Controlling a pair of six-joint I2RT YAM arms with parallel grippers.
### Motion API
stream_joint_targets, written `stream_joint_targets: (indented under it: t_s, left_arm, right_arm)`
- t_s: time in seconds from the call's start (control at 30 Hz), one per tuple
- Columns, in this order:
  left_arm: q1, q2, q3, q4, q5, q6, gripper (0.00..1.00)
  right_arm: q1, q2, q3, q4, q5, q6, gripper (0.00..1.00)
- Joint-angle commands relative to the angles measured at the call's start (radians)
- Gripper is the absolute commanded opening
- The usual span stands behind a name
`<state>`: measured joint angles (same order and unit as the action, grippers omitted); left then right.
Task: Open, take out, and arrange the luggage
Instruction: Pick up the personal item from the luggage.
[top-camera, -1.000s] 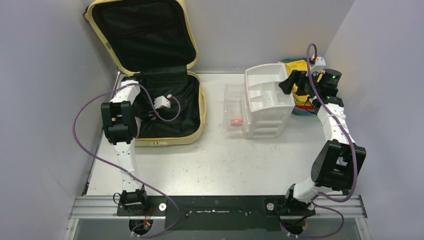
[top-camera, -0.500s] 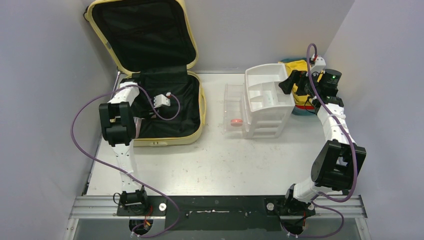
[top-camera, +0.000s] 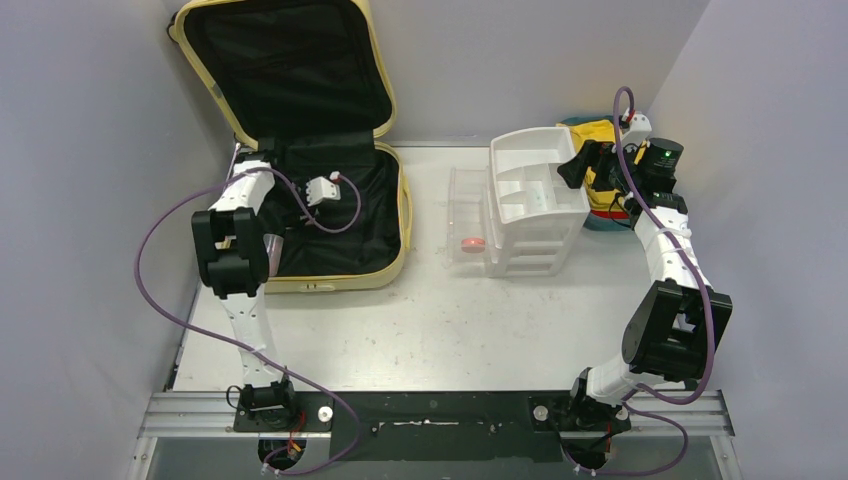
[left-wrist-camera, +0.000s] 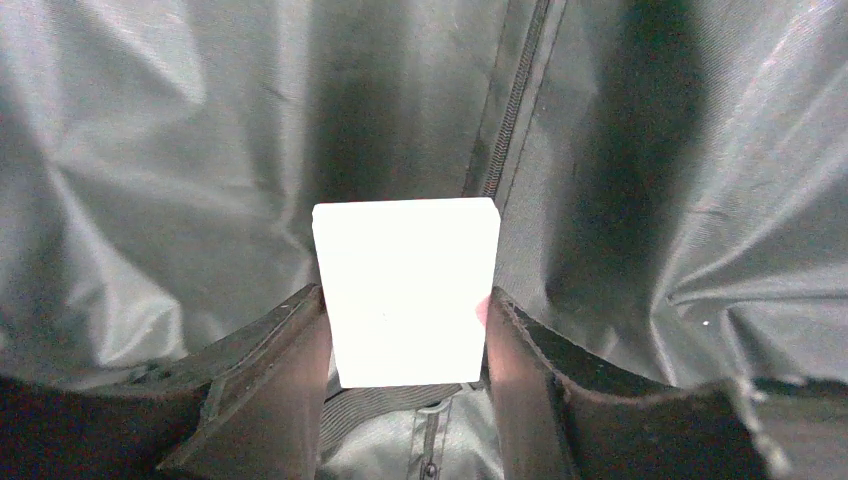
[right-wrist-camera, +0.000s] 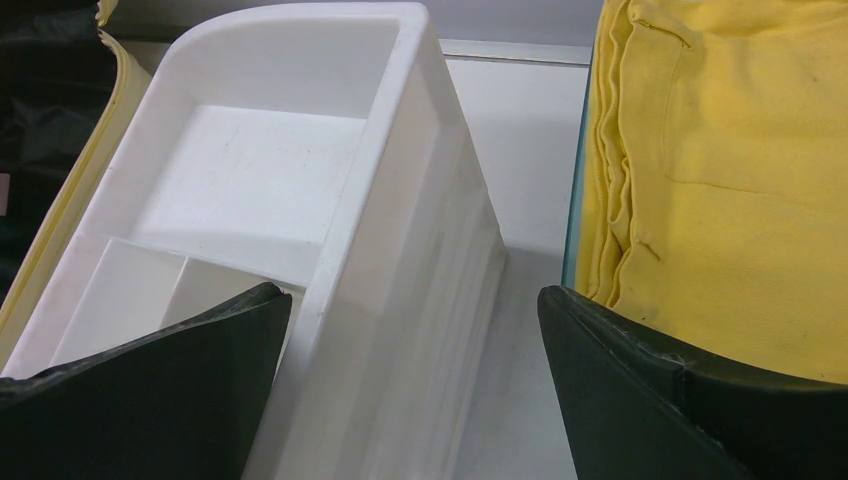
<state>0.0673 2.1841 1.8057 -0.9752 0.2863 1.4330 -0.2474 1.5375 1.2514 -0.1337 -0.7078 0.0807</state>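
Note:
The luggage (top-camera: 404, 215), a pale-yellow hard-shell case, lies open at the back left with its lid propped against the wall. Its black lining (left-wrist-camera: 150, 150) fills the left wrist view. My left gripper (top-camera: 322, 188) hangs over the lower half of the case. In the left wrist view my left gripper (left-wrist-camera: 405, 300) is shut on a small white box (left-wrist-camera: 405, 260), with both fingers pressed to its sides. My right gripper (top-camera: 580, 165) stands wide open at the back right. In its own view my right gripper (right-wrist-camera: 410, 293) straddles the right wall of the white organizer (right-wrist-camera: 300, 150), holding nothing.
The white drawer organizer (top-camera: 535, 195) stands right of the case, with a pink item (top-camera: 473, 244) in a clear pulled-out drawer. Right of it is folded yellow cloth (right-wrist-camera: 720, 180) with teal at its edges. Grey walls close in on the left, back and right.
My left gripper has closed on the white box and drawn it slightly toward the back of the case. The right arm has not moved.

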Motion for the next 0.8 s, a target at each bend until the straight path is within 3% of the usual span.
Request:
stream_joint_targets:
  t_s: [0.0,0.17,0.33,0.77]
  left_arm:
    - [0.0,-0.122,0.016,0.0,0.115,-0.032,0.0]
    - [-0.024,-0.148,0.028,0.027,0.15,-0.115,0.0]
    - [-0.059,-0.167,0.092,0.11,0.172,-0.313,0.0]
    - [-0.386,-0.2,0.275,0.452,0.127,-0.851,0.0]
  right_arm:
    - [-0.003,0.026,-0.018,-0.048,0.051,-0.059,1.0]
    - [-0.004,0.024,-0.019,-0.047,0.05,-0.056,1.0]
    - [-0.01,0.023,-0.023,-0.042,0.048,-0.052,1.0]
    - [-0.033,0.018,-0.033,-0.025,0.042,-0.033,1.0]
